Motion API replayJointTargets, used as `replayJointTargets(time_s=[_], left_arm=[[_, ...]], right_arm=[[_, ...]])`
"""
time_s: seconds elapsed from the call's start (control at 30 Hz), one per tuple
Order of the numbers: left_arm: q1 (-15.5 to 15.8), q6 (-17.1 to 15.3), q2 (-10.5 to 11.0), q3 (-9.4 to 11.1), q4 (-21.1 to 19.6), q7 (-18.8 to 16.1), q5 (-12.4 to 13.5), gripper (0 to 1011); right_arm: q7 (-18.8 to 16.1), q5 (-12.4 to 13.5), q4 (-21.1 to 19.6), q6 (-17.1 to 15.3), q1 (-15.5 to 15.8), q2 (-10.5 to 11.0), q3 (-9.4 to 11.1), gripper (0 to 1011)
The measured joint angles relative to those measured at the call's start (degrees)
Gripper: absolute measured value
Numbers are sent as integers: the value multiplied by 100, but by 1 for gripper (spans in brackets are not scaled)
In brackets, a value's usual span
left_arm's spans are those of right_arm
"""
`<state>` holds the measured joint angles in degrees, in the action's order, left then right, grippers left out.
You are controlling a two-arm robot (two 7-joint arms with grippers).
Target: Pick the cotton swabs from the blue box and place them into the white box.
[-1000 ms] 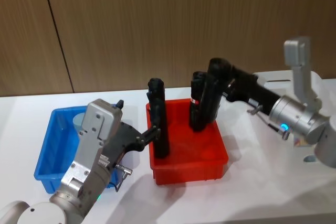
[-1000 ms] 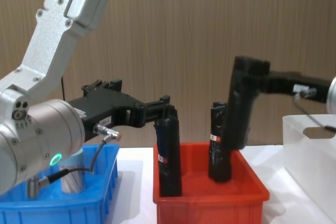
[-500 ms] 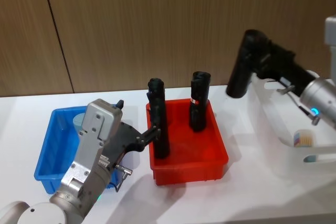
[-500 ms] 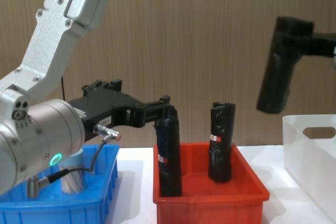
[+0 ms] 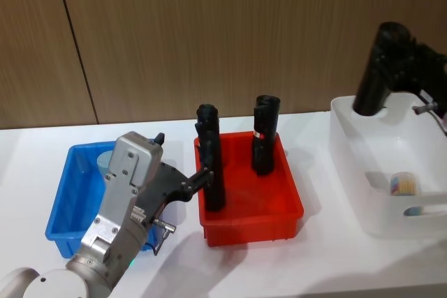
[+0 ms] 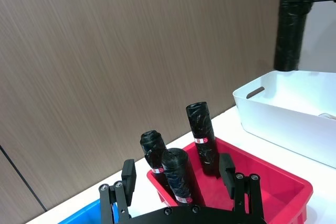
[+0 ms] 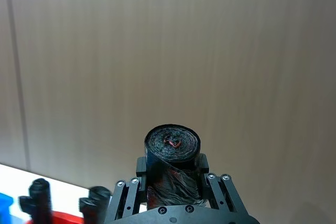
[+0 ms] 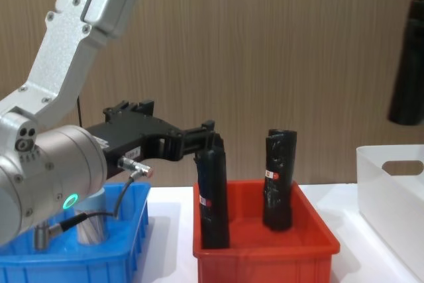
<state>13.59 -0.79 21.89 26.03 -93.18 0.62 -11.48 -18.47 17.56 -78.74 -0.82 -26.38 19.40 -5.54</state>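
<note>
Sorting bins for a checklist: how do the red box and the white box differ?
The red box is shallow and opaque; the white box is taller and translucent. The red box holds upright black rolls; the white box holds a small jar. Both are open-topped plastic.

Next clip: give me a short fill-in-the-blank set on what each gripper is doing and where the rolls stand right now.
1. The right gripper holds a black roll above the ____ box.
2. The rolls left standing in the red box number ____.
3. The left gripper is beside a roll at the ____ box's left side.
4. A cotton swab jar already lies inside the ____ box.

Missing words: white; three; red; white
</note>
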Motion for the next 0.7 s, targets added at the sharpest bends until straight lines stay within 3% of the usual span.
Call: replayJointTargets(time_s=[0.2,0.7], left_arm=[[0,0,0,0,0,0,0,1004],[0,0,0,0,0,0,0,1004]], right_arm=[[396,-197,-251,-175,227,163,144,533],[647,-346,-224,-300,429,289,262,553]])
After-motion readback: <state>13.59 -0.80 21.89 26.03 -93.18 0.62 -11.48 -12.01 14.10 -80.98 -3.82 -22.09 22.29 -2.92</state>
